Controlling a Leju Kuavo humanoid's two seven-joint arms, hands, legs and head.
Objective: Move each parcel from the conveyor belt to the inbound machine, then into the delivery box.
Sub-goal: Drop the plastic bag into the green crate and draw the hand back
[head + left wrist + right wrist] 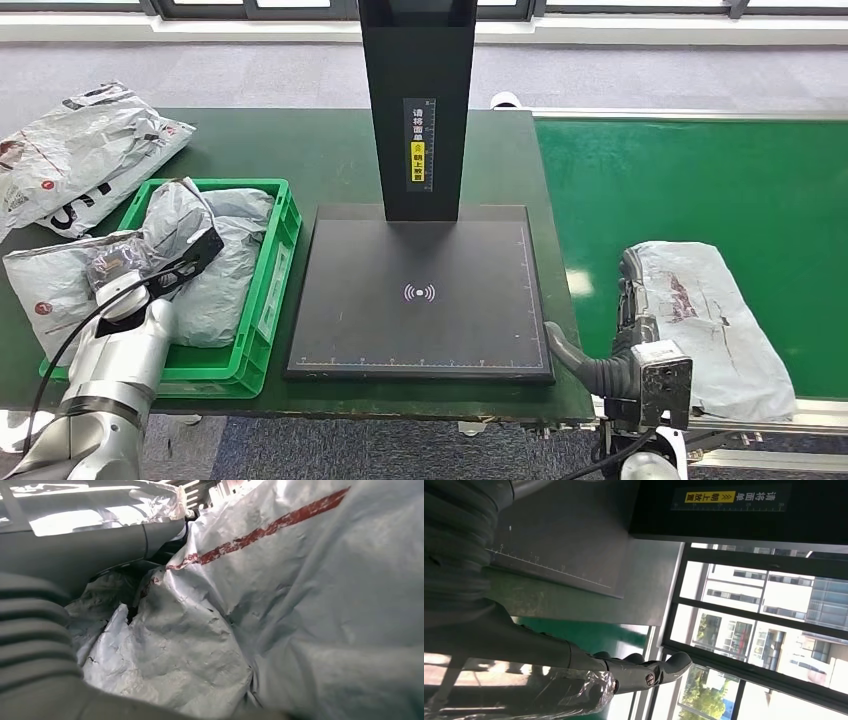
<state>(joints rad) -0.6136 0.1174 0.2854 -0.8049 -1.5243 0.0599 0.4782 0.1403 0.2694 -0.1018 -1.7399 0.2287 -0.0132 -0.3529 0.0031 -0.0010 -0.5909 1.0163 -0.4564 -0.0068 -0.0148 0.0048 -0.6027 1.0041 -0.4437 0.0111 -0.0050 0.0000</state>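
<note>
A grey parcel with a dark red smear lies on the green conveyor belt at the right. My right hand is at the parcel's left edge, fingers stretched along it and thumb spread toward the table. In the right wrist view its fingers show straight against the green belt and the window. The black inbound machine platform is bare. My left hand is in among the parcels at the green delivery box, a grey parcel between its thumb and extended fingers. That parcel is very close in the left wrist view, beside the straight thumb.
The scanner's black column rises behind the platform. A white-grey parcel lies on the table at the back left. Another parcel hangs over the box's left rim. The table's front edge runs just below the platform.
</note>
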